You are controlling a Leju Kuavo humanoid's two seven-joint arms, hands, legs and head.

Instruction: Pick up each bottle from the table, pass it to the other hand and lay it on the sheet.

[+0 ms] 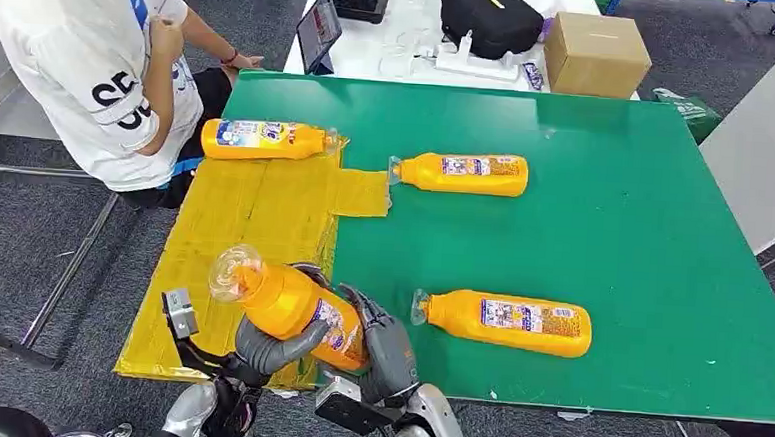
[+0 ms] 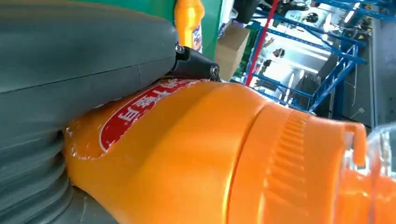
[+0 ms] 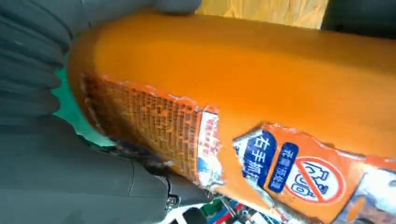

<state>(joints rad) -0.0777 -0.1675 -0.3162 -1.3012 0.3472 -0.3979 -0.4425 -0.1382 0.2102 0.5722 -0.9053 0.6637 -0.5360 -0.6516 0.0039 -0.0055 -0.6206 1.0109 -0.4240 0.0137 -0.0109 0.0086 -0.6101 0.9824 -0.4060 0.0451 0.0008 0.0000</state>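
Observation:
An orange bottle (image 1: 289,298) with a clear cap hangs tilted over the near edge of the yellow sheet (image 1: 254,207). My left hand (image 1: 272,348) grips its middle from below, and my right hand (image 1: 387,344) is open around its base. Up close, the left hand (image 2: 70,70) presses the bottle (image 2: 210,163), and the right hand (image 3: 56,163) lies against the bottle's (image 3: 261,84) labelled base. A second bottle (image 1: 265,139) lies on the sheet's far edge. Two more lie on the green table (image 1: 614,220): one in the middle (image 1: 466,173) and one near the front (image 1: 506,322).
A person in a white shirt (image 1: 91,63) sits at the table's far left corner, close to the sheet. Behind the green table a white table carries a black bag (image 1: 489,19), a cardboard box (image 1: 595,51) and a tablet (image 1: 319,30).

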